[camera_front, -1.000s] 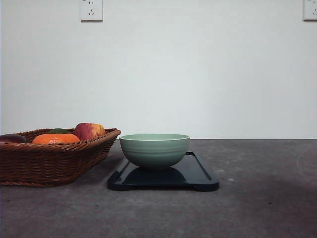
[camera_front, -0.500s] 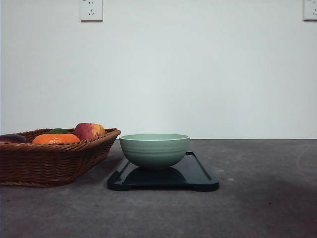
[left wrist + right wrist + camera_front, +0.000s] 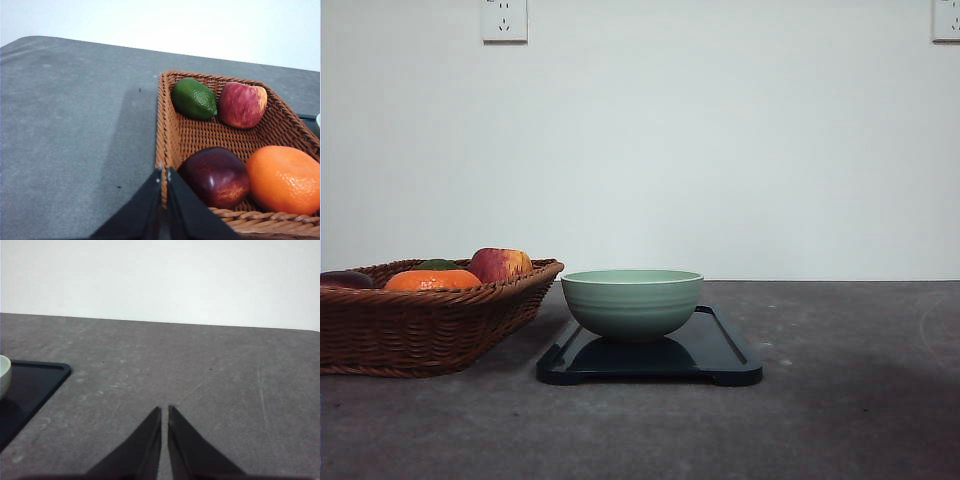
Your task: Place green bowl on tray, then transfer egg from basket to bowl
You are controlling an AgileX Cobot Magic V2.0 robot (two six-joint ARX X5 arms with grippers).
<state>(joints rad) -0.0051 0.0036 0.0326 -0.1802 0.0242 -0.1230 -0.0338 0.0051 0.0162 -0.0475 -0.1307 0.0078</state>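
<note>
Nothing has been shifted: green bowl (image 3: 632, 302) sits on tray (image 3: 720, 352); both grippers (image 3: 164, 172) (image 3: 164, 411) closed, empty; egg unseen.

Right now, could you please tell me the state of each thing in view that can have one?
green bowl: upright, on the tray
tray: flat on the table, carrying the bowl
basket: on the table left of the tray, holding fruit; no egg visible
left gripper: shut, empty, at the basket's near rim
right gripper: shut, empty, over bare table
</note>
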